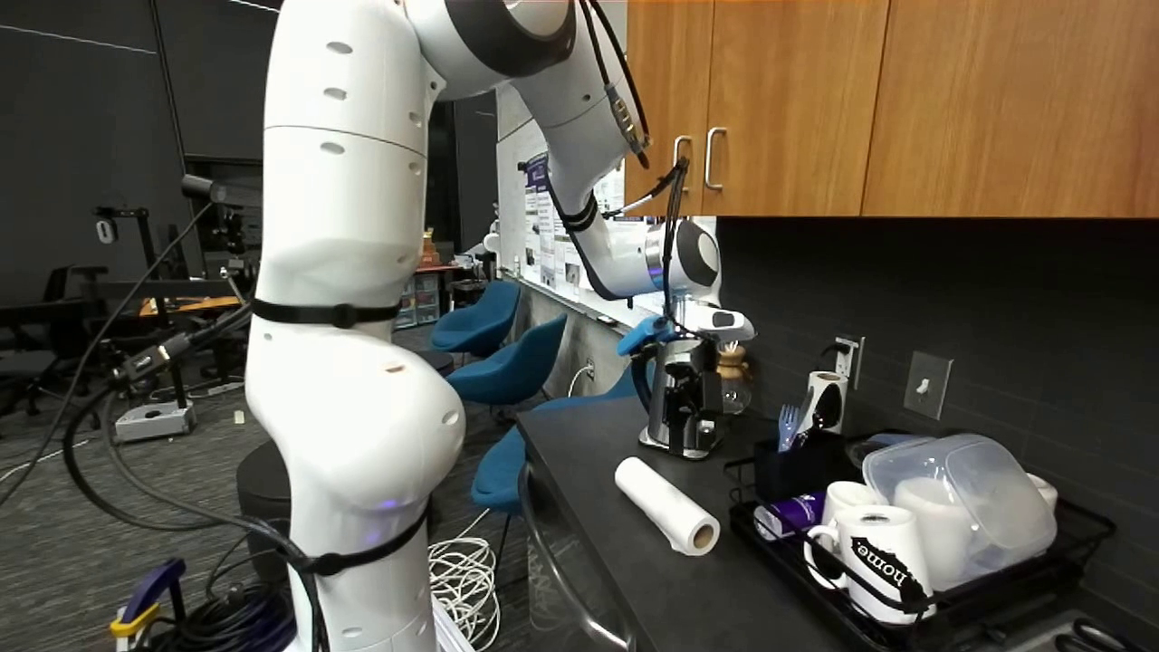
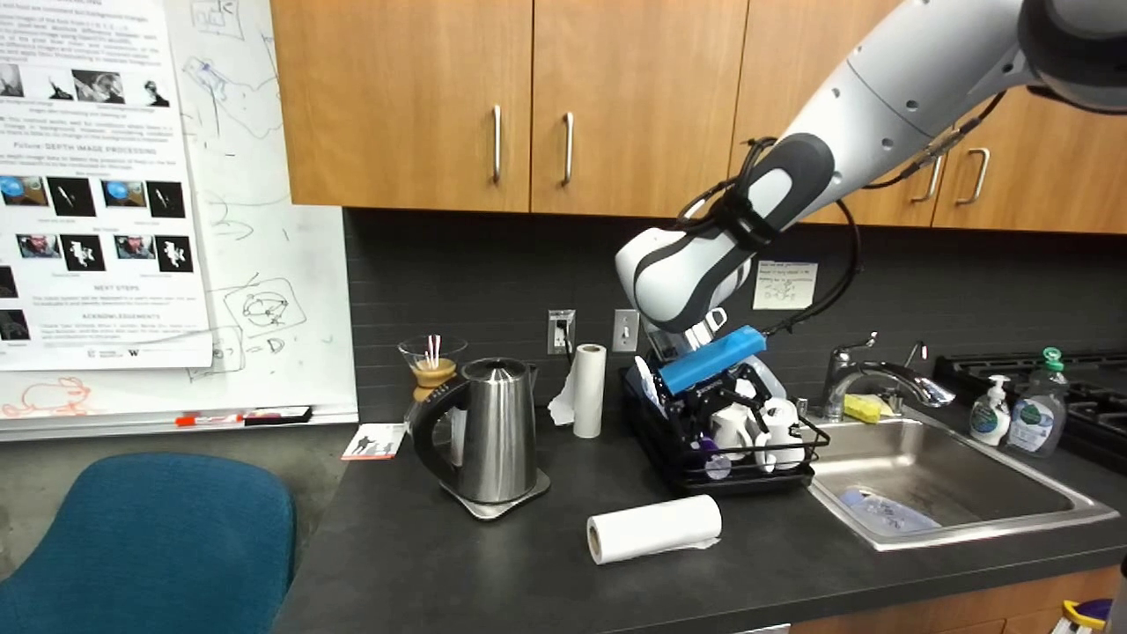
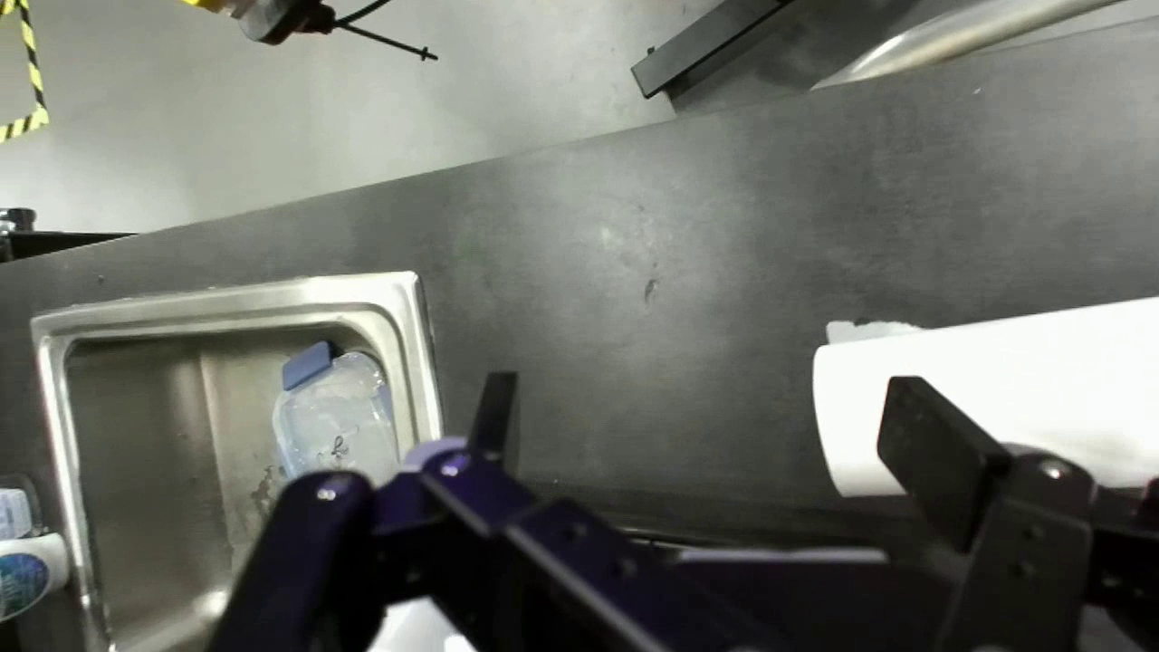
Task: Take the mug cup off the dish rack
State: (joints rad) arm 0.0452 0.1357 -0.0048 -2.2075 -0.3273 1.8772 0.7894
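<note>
Nearest in an exterior view, the mug point(image 1: 880, 563) stands upside down in the dish rack point(image 2: 744, 480), so nothing of the task looks finished: the grasp, the lift and the setting down are all left. Past it, a second white mug point(image 1: 849, 495) and a clear plastic container point(image 1: 1000, 489) share the rack, and a paper roll point(image 1: 665, 503) lies on the tabletop point(image 1: 706, 598). Farther off, the end effector point(image 3: 702, 407) hangs apart from the mug, its jaws spread wide with nothing between them. There it overlaps the kettle; in an exterior view where the kettle point(image 2: 499, 431) stands well clear, it overlaps the rack instead. The mug's lettering reads only where the mug is nearest. The wrist view shows the spread jaws best, and the sink point(image 3: 415, 335), but no mug I can identify.
</note>
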